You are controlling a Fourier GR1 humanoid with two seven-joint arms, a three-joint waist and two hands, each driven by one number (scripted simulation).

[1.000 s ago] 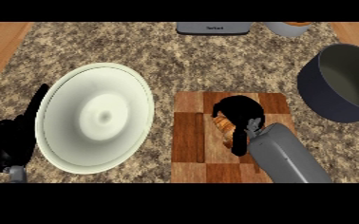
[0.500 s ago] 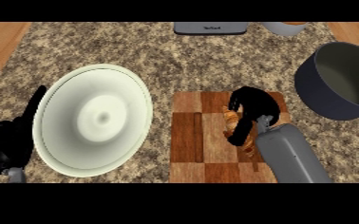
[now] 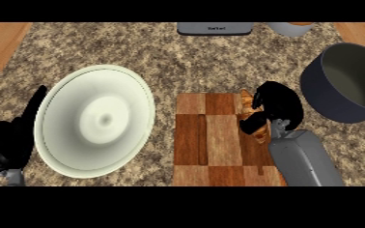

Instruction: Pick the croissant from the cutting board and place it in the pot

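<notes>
The flat grey rectangular appliance (image 3: 215,28) at the upper middle of the frame carries a short dark label on its front edge; the letters are too small to read.

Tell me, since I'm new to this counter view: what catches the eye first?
The big pale bowl at the left dominates. Right of it lies the checkered cutting board, where the black right hand curls over the orange croissant at the board's right side. The dark pot waits at the right edge, and the left hand rests at the far left.
</notes>
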